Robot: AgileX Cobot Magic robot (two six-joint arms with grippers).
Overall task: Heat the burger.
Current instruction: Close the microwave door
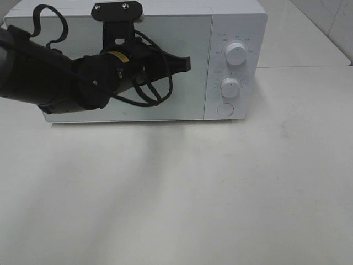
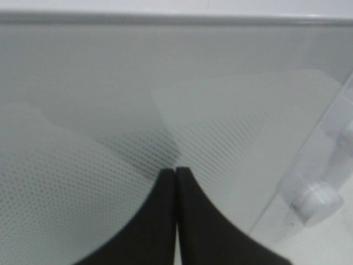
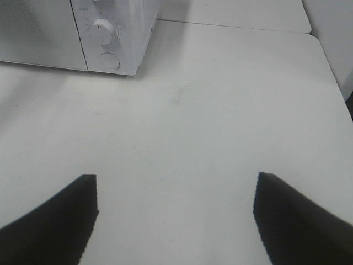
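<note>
White table (image 1: 220,193), microwave (image 1: 237,22) at the back, door (image 1: 190,99) closed. Left gripper (image 2: 175,170): fingers pressed together, tips close to the door glass, contact unclear. Right gripper (image 3: 176,178): fingers wide apart, only table between them. Burger not visible in any view.

The left arm (image 1: 38,72) was bulky and matte black, black cables (image 1: 170,83) looped beside a yellow label (image 1: 117,55), a black mount (image 1: 117,12) bore two silver screws (image 1: 98,7), the left pincer (image 2: 175,172) tapered to smooth wedges, the right pincer (image 3: 176,185) had dark ribbed fingers (image 3: 55,221)
</note>
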